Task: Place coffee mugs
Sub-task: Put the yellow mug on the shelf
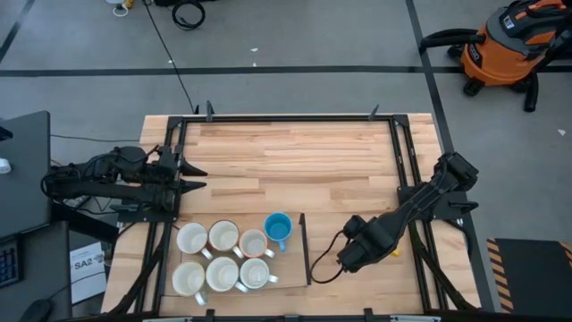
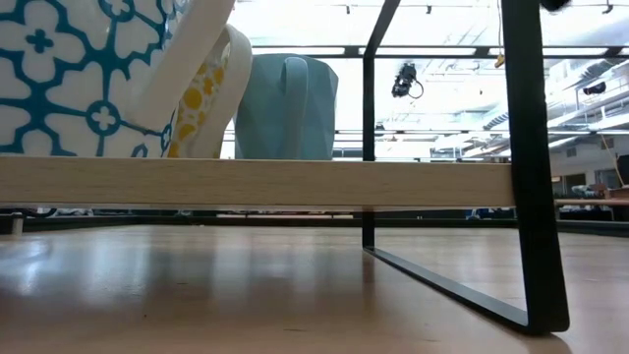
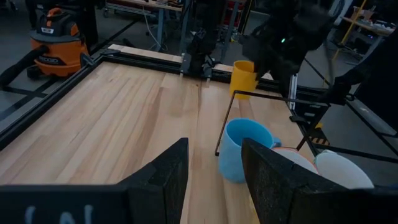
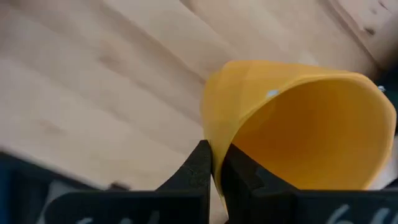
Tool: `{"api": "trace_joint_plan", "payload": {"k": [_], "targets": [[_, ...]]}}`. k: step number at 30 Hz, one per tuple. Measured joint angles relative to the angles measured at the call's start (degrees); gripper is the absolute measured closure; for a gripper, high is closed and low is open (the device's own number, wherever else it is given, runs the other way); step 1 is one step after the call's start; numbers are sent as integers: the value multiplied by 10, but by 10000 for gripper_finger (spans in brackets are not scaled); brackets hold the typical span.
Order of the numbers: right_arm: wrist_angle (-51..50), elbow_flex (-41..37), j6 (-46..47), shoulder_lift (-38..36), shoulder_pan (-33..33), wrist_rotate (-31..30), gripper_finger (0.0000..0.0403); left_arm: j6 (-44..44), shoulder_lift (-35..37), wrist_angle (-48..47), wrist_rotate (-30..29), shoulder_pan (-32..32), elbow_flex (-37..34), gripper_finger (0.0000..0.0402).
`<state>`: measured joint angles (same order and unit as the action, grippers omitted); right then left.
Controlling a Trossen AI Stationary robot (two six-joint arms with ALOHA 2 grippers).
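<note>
Six pale mugs (image 1: 221, 258) stand upright in two rows of three on a raised wooden shelf, touching. A blue mug (image 1: 278, 229) stands upright just beside the upper row's end. My right claw (image 4: 216, 163) pinches the tilted yellow mug (image 4: 298, 118) by its rim.

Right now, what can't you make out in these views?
- Yellow mug: hidden under the right gripper in the high view; the right wrist view shows no handle.
- Mugs on the shelf: the low view shows only close, cropped sides of three, with their handles.
- Blue mug: its base is hidden by the left gripper's fingers in the left wrist view.
</note>
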<state>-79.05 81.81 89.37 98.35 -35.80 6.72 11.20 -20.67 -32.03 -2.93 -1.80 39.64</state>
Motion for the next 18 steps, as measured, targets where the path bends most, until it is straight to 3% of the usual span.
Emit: {"api": "trace_joint_plan", "payload": {"k": [12,18], "targets": [[-99,237,-9,0,32,80,378,0,0,0,0,0,0,246],[-40,312,4,-1,49,34,377,0,0,0,0,0,0,246]]}}
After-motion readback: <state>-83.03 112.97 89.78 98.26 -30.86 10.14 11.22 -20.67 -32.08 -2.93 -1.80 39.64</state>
